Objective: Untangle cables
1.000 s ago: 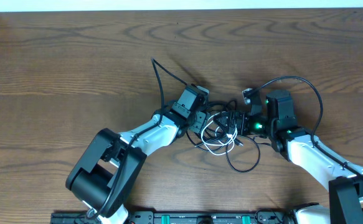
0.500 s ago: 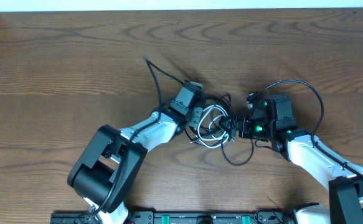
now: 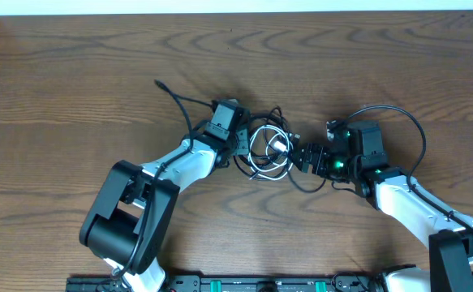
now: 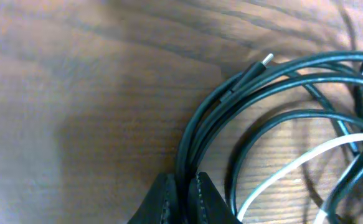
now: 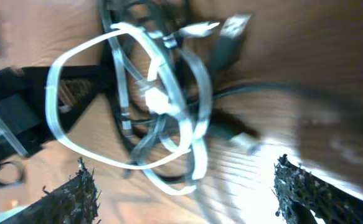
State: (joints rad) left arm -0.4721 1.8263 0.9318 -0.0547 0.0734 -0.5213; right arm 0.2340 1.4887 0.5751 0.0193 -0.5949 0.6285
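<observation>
- The cables (image 3: 268, 148) lie in one tangled bunch on the wooden table (image 3: 74, 73), about midway from left to right, between the two grippers.
- The left gripper (image 3: 242, 144) is at the left edge of the bunch. In the left wrist view its fingers (image 4: 167, 200) are pressed almost together. Strands of the black cables (image 4: 197, 134) run down into the slim gap between them, so it is pinched on those strands.
- From that pinch the black cables sweep up and round to the right in several close loops. One of them ends in a small silver-tipped plug (image 4: 265, 60) lying on the wood.
- The white cable (image 4: 293, 163) threads through the black loops on the right of that view. From overhead it forms a round coil in the middle of the bunch.
- The right gripper (image 3: 303, 154) is at the right edge of the bunch, pointing left at it. Its jaws stand wide apart, with the fingertips (image 5: 75, 193) at the two lower corners of the right wrist view, and nothing is clasped between them.
- The right wrist view is blurred. It shows the white coil lying ahead of the open jaws, crossed with dark strands, and a flat plug (image 5: 232, 26) at the far side of the tangle.
- One black strand curves out of the bunch towards the near side, just below the right gripper.
</observation>
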